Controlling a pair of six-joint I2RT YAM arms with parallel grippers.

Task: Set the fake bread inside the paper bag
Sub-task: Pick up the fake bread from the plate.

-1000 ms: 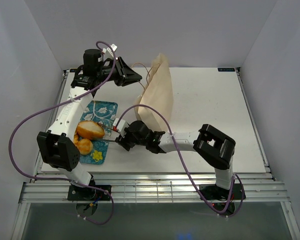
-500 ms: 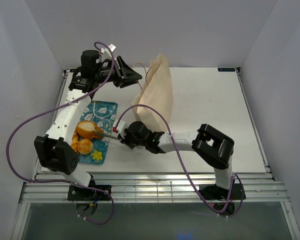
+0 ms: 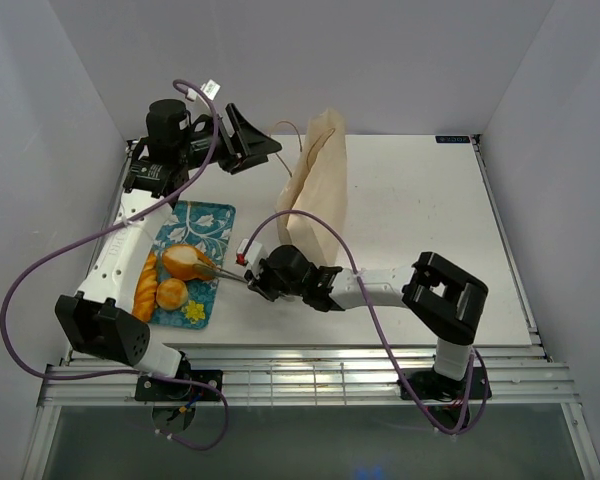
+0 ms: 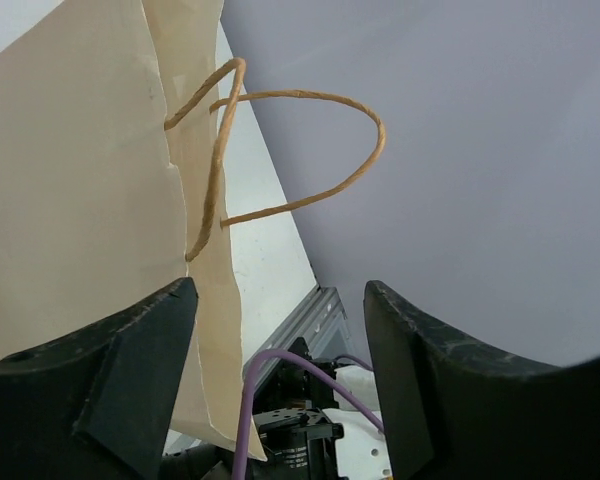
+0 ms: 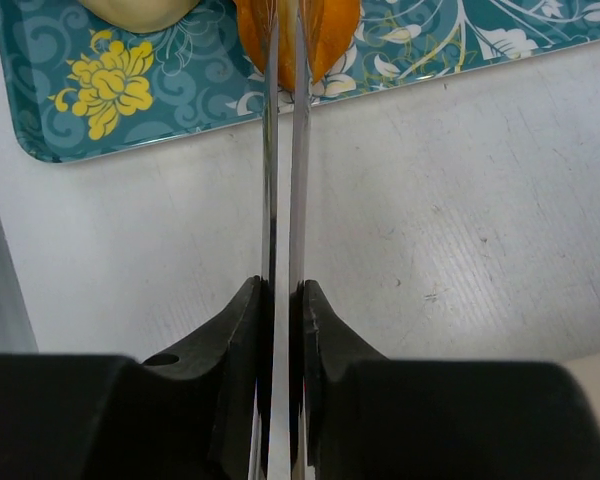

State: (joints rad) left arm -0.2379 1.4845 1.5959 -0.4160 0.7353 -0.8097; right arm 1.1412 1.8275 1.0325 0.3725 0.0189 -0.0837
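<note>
While my left fingers (image 4: 110, 390) gape beside the creased tan paper bag (image 4: 70, 200), the thin metal tongs in my right fingers (image 5: 270, 200) pinch a glossy orange bun (image 5: 325, 35).

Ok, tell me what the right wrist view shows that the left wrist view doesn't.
Only the right wrist view: the right gripper shut on thin metal tongs, whose tips reach an orange pastry on the teal floral tray. Only the left wrist view: the paper bag's cord handles and the left gripper, open with nothing between its fingers. Both: the white table and the paper bag.
</note>
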